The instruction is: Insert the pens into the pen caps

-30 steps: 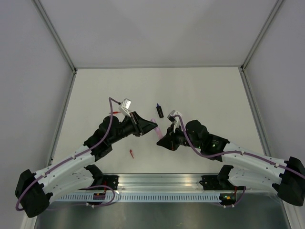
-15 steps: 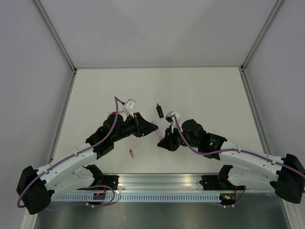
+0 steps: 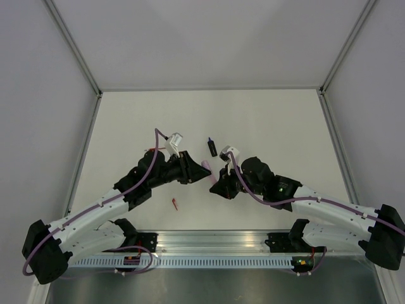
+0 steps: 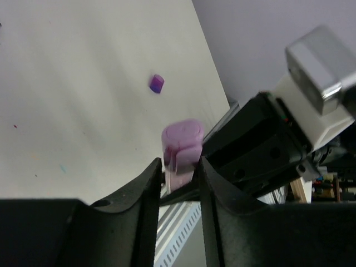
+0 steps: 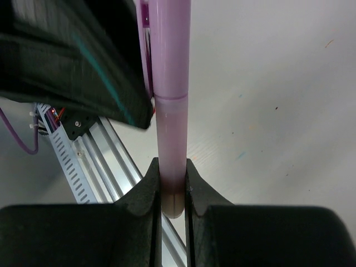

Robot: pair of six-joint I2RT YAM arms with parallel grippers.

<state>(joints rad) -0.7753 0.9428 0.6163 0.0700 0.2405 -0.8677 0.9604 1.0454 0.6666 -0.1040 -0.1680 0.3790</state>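
Note:
A pale pink marker (image 3: pixel 205 165) hangs in the air between my two grippers. My right gripper (image 5: pixel 172 172) is shut on its near end (image 5: pixel 171 67); in the top view that gripper (image 3: pixel 217 185) sits just right of the marker. My left gripper (image 4: pixel 179 169) is partly open around the other end, a lilac piece (image 4: pixel 182 139) with a clear clip; a seam crosses the barrel. A stubby dark purple cap (image 3: pixel 212 147) lies on the table beyond, also in the left wrist view (image 4: pixel 156 83). A thin red pen (image 3: pixel 155 149) pokes out behind my left arm. A tiny red cap (image 3: pixel 174 203) lies near the front.
The white table (image 3: pixel 272 120) is walled by grey panels with metal posts at the back corners. A slotted aluminium rail (image 3: pixel 215 244) runs along the near edge between the arm bases. Purple cables loop over both arms.
My left wrist has rolled and its fingers have dipped slightly, and my right gripper has edged left. The two grippers are about as far apart as before, with about as much of the marker showing between them.

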